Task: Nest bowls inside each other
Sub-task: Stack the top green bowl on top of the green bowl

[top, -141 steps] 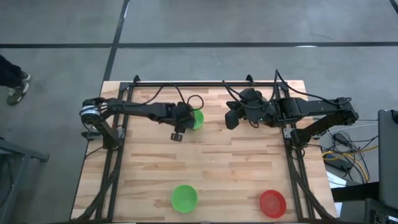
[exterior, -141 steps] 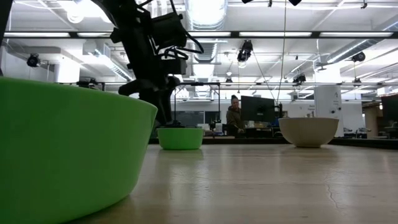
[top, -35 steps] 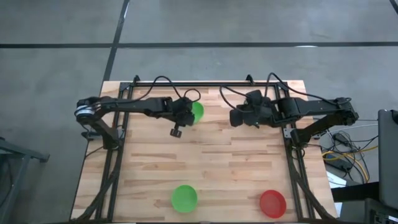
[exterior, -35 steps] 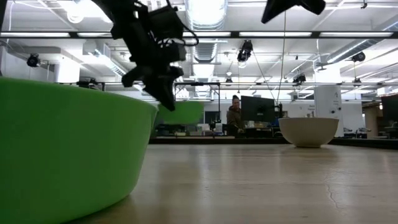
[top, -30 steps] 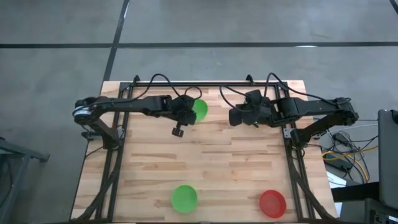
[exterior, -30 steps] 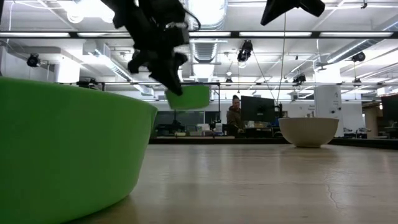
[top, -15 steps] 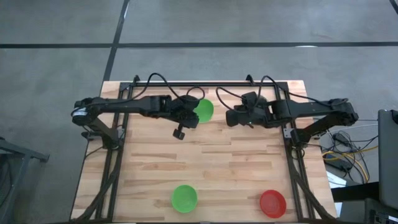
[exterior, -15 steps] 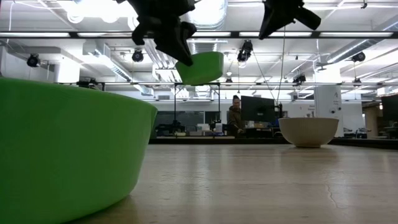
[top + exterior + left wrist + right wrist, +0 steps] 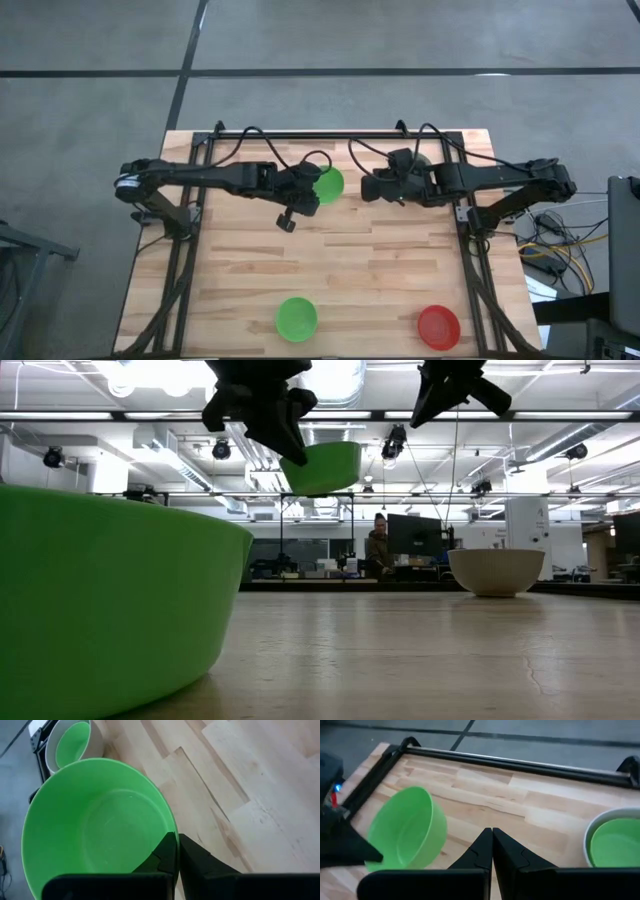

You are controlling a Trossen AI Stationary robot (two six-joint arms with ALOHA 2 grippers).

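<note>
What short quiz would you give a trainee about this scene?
1. True or false: the left gripper holds a green bowl by its rim, off the table.
2. What sits inside the white bowl? A) a red bowl B) another green bowl C) nothing
3. Fill in: the right gripper has its fingers ____ and holds nothing.
Key: 1 true; 2 B; 3 shut.

Green bowl [image 9: 328,183] in left end effector [image 9: 309,191]
</note>
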